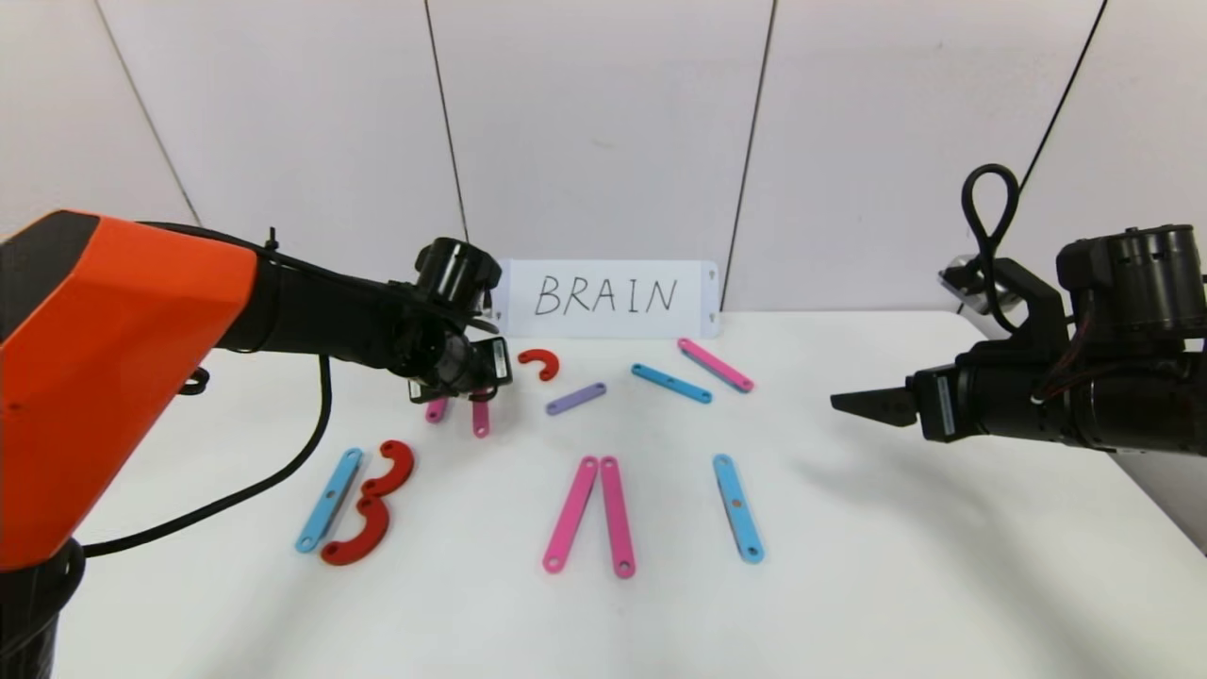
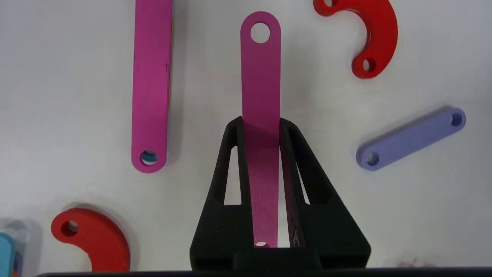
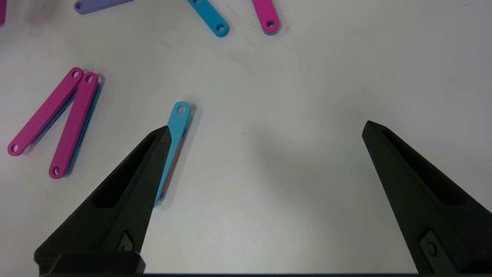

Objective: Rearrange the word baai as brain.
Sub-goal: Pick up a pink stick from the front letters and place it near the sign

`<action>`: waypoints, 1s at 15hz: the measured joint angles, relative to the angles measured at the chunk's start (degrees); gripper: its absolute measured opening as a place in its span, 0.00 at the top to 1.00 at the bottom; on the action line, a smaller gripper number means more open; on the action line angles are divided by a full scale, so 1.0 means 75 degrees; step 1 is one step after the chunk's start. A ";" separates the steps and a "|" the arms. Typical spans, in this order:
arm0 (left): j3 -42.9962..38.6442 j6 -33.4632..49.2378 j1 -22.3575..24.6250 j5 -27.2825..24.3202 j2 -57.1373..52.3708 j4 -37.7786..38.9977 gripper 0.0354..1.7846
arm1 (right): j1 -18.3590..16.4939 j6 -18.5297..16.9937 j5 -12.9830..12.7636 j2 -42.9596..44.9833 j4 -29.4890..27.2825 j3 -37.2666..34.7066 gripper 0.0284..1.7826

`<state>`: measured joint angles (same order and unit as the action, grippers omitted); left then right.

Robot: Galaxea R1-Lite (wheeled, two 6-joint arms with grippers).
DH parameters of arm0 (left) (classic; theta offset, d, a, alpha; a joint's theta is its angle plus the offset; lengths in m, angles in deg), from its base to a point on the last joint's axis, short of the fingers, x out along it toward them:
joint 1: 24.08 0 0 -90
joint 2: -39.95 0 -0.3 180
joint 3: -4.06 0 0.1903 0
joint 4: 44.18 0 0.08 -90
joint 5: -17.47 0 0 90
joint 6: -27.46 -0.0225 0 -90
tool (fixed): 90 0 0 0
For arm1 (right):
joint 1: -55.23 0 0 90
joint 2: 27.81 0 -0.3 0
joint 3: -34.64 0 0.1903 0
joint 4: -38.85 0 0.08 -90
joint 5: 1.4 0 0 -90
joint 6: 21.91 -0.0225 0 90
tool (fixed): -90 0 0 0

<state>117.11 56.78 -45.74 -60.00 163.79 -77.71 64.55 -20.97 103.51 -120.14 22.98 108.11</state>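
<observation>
The letter pieces lie on the white table (image 1: 905,566). At the left stand a blue bar (image 1: 330,500) and two red curves (image 1: 387,469) as a B. In the middle two pink bars (image 1: 570,514) meet in an A shape, and right of them is a blue I (image 1: 737,507). My left gripper (image 1: 462,377) is at the back left, shut on a pink bar (image 2: 260,77), whose end shows in the head view (image 1: 481,417). A second pink bar (image 2: 150,84) lies beside it. My right gripper (image 1: 863,404) hangs open and empty over the right side.
A loose red curve (image 1: 539,363), a purple bar (image 1: 575,398), a blue bar (image 1: 671,383) and a pink bar (image 1: 715,365) lie at the back. The white BRAIN card (image 1: 608,297) stands against the wall. The blue I (image 3: 178,130) lies by one right finger.
</observation>
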 joint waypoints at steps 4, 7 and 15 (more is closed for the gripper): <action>0.0530 0.0358 0.0026 0.0115 0.0408 -0.0003 0.86 | 0.0007 0.0000 0.0000 -0.0008 -0.0002 -0.0011 0.02; 0.0735 0.0538 0.0034 0.0133 0.0574 -0.0003 0.86 | 0.0010 0.0000 0.0000 -0.0008 -0.0002 -0.0011 0.02; 0.1268 0.1154 0.0049 0.0426 0.0871 -0.0504 0.86 | 0.0010 0.0000 0.0000 -0.0011 0.0000 -0.0011 0.02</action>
<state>126.62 65.43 -45.37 -56.81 170.33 -81.49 64.62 -20.97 103.51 -120.22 22.98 108.02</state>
